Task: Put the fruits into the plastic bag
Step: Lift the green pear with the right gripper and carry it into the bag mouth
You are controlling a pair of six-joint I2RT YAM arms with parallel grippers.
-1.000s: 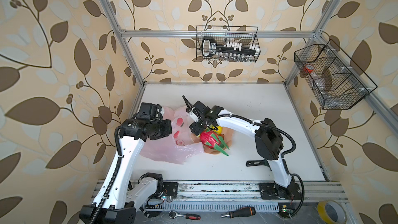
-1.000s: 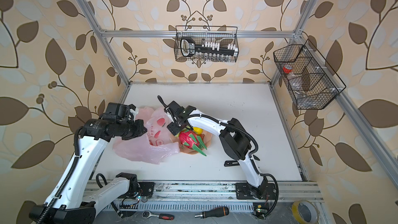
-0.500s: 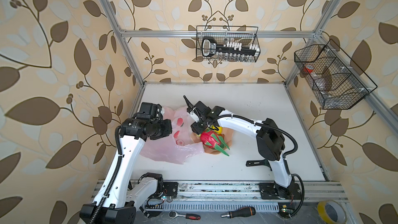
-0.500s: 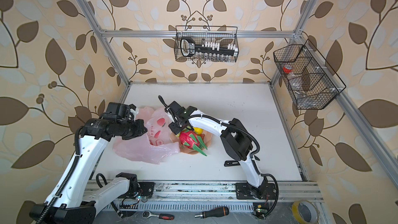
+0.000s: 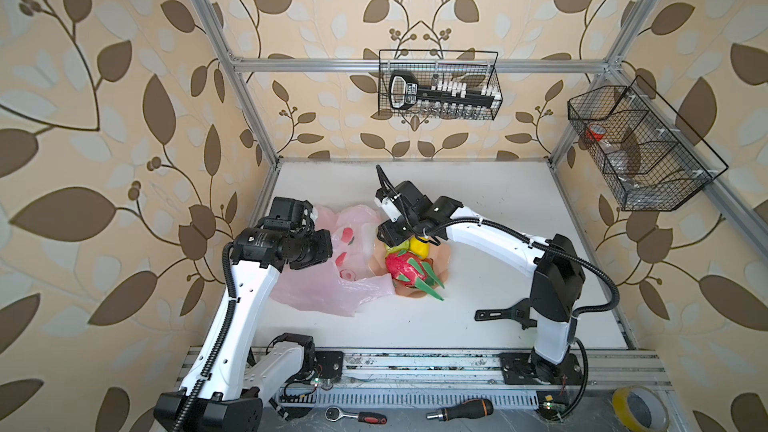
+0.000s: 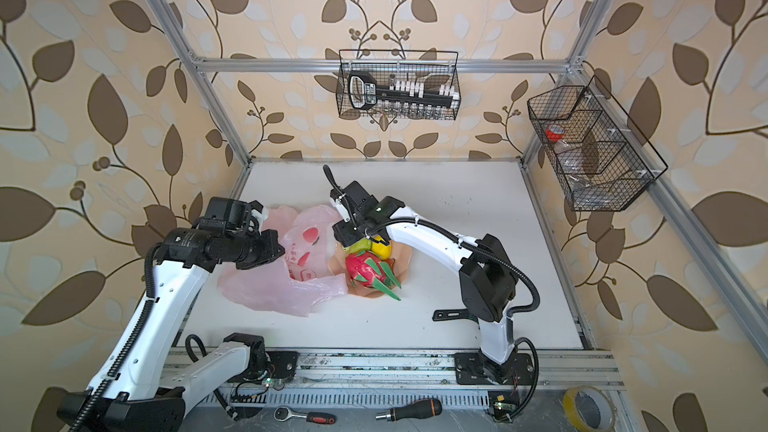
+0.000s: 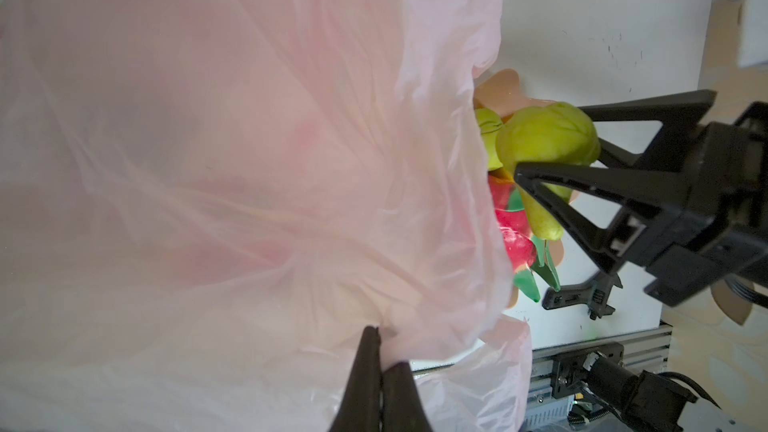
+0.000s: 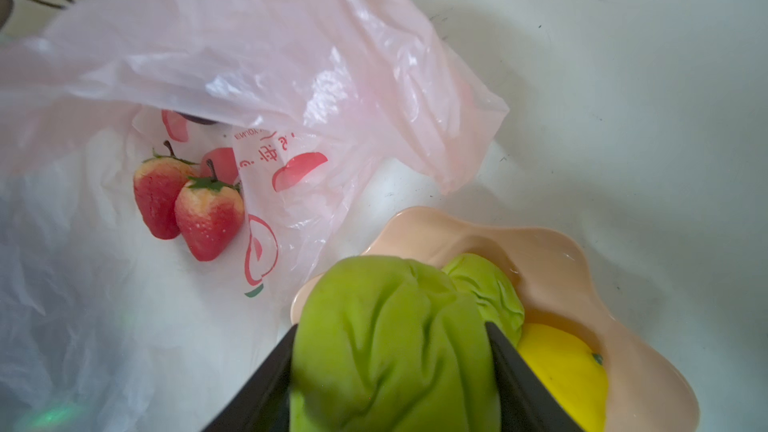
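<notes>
- The left gripper point(image 7: 380, 351) is seen clenched on a fold of the thin, translucent pale pink plastic bag point(image 5: 332, 288), which is held up from the white table point(image 5: 498, 184)
- Two red toy strawberries point(image 8: 208, 218) are found side by side, touching, inside the bag's open mouth — a dark rounded shape point(image 8: 197, 119) is mostly hidden under a fold beyond them
- The right gripper point(image 8: 390, 332) is closed around a wrinkled green toy pear point(image 7: 540, 147), which is squeezed between both fingers just beside the bag's opening, over the rim of the peach-pink scalloped bowl point(image 8: 561, 251)
- A second green pear point(image 8: 486, 292) and a smooth yellow fruit point(image 8: 561, 371) are seen lying in the bowl, touching each other
- The large pink-red dragon fruit with green scales point(image 5: 403, 265) is also seated in the bowl — its green tips are stuck out past the near rim
</notes>
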